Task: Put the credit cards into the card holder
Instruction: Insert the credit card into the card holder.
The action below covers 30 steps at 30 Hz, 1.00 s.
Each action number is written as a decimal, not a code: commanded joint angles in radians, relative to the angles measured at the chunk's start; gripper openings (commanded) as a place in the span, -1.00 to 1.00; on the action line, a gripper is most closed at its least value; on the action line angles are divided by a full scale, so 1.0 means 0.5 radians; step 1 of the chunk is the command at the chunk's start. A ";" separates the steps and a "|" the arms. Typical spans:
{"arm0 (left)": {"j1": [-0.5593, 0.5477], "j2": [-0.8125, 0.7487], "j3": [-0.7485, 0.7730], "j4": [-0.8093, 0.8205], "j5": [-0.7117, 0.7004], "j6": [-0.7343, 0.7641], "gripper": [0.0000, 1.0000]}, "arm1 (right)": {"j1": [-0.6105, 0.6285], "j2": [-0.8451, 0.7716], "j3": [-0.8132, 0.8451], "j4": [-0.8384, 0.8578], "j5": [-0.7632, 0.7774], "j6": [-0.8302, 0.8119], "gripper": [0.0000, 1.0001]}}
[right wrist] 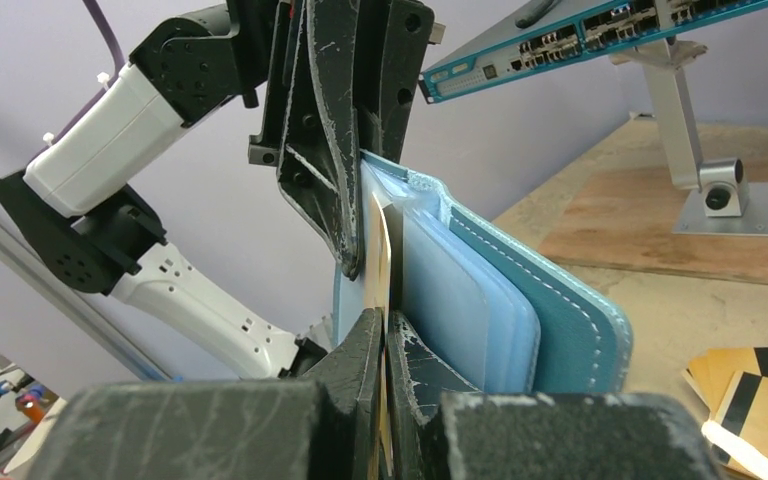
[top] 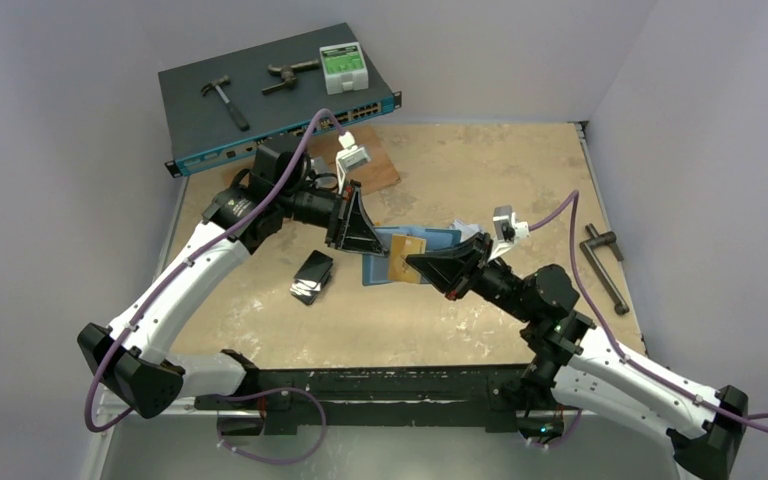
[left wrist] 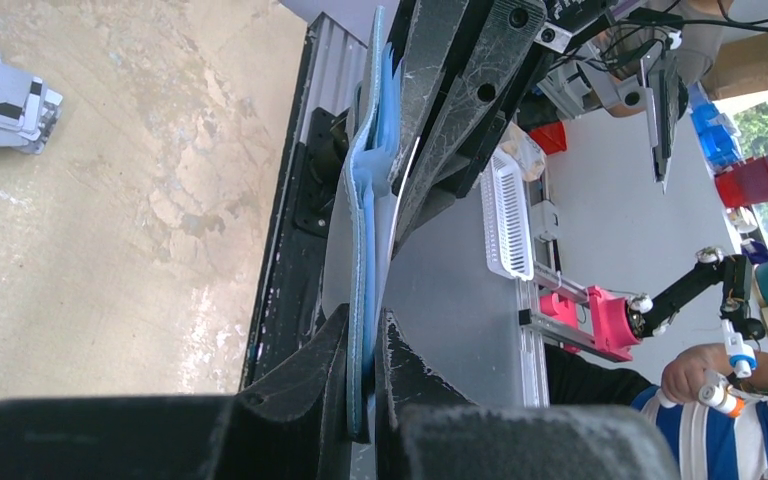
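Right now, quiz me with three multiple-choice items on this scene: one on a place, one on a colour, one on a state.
1. Where is the black card stack?
A on the table, left of the card holder
B inside the card holder
C in the right tool
2. What colour is the credit card held by the right tool?
A red
B gold-orange
C green
3. How is the left tool?
A wide open
B shut on the card holder
C shut on nothing
Answers: A, it lies on the bare tabletop; B, the top view shows gold; B, its fingers pinch the teal edge.
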 commanded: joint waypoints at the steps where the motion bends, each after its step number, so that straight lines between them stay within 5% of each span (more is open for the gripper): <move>1: -0.046 -0.105 0.055 0.283 0.210 -0.148 -0.89 | 0.028 0.105 0.021 -0.151 0.050 -0.078 -1.00; 14: -0.043 -0.117 -0.005 0.354 0.226 -0.233 -0.86 | 0.124 0.232 0.079 -0.144 0.145 -0.118 -1.00; 20: -0.042 -0.131 -0.042 0.382 0.231 -0.277 -0.64 | 0.148 0.276 0.120 -0.156 0.211 -0.136 -1.00; 30: -0.019 -0.173 -0.217 0.409 0.197 -0.309 -1.00 | 0.149 0.261 0.208 -0.349 0.345 -0.120 -0.29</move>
